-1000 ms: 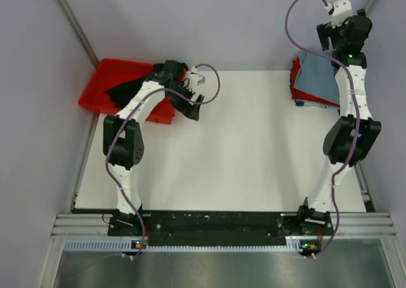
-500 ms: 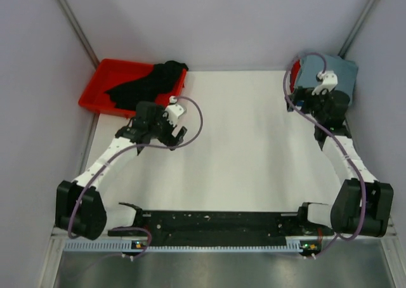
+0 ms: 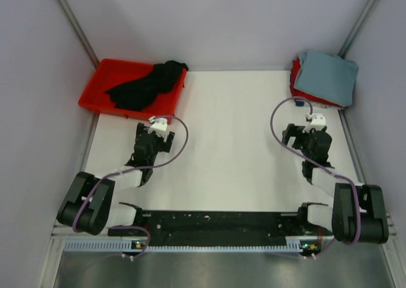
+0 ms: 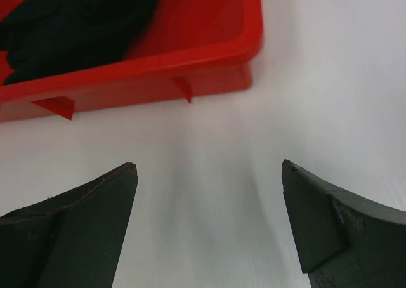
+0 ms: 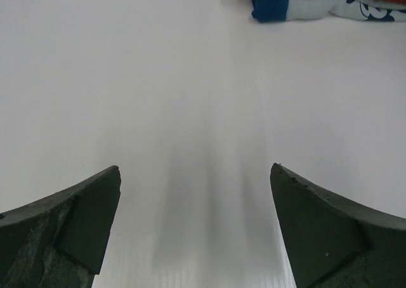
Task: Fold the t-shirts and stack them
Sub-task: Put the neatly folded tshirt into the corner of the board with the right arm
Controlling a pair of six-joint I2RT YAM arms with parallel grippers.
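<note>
Arms (image 3: 120, 176) folded low over table (image 3: 241, 142), left claw (image 4: 208, 170) and right claw (image 5: 195, 172) spread, seemingly empty.

Bench (image 3: 235, 148): bin (image 3: 95, 91) sits at the 10 o'clock corner, and a loose t-shirt (image 3: 144, 86) lies in it, spilling over the bin's far right rim. A stack (image 3: 320, 78) sits at the 2 o'clock corner: top t-shirt (image 3: 327, 75) lies on a second t-shirt (image 3: 295, 78), whose edge sticks out toward 9 o'clock, with a bottom cloth (image 5: 304, 7) under that. Left tool (image 4: 208, 170) is at 9 o'clock, just 6 o'clock of the bin. Right tool (image 5: 195, 174) is at 3 o'clock, apart from the stack, which lies at its 1 o'clock.
</note>
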